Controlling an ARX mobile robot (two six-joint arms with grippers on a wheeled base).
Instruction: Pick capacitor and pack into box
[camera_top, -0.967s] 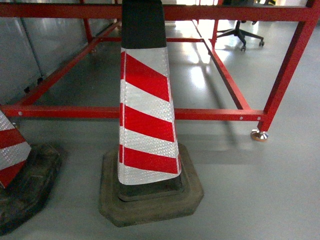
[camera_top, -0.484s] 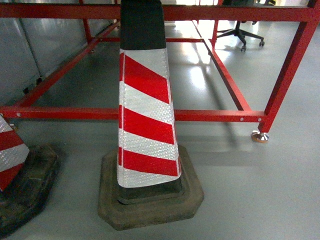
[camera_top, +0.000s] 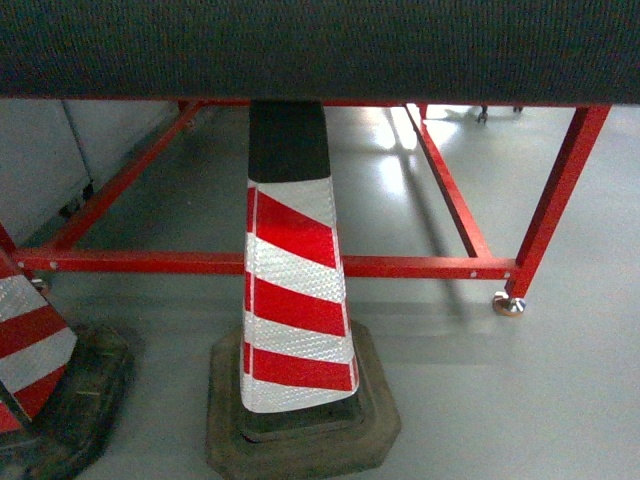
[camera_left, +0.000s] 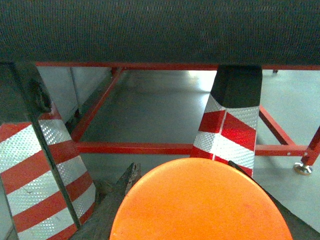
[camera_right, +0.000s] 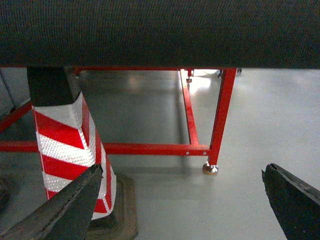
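Observation:
In the left wrist view a smooth orange round object (camera_left: 200, 205), which I take for the capacitor, fills the space between my dark fingers (camera_left: 122, 192). My left gripper (camera_left: 183, 167) is shut on it. The right wrist view shows my right gripper (camera_right: 180, 210) open, its two dark fingers (camera_right: 65, 210) wide apart with only grey floor between them. Neither gripper appears in the head view. The box is out of view.
A red-and-white striped traffic cone (camera_top: 293, 290) on a black rubber base stands straight ahead, with a second cone (camera_top: 30, 350) at the left. Behind them runs a red steel frame (camera_top: 420, 267) with a metal foot (camera_top: 507, 303). A dark textured edge (camera_top: 320, 45) spans the top.
The head view has shifted: a dark textured edge now covers its top, and the cone and red frame sit lower and look slightly smaller.

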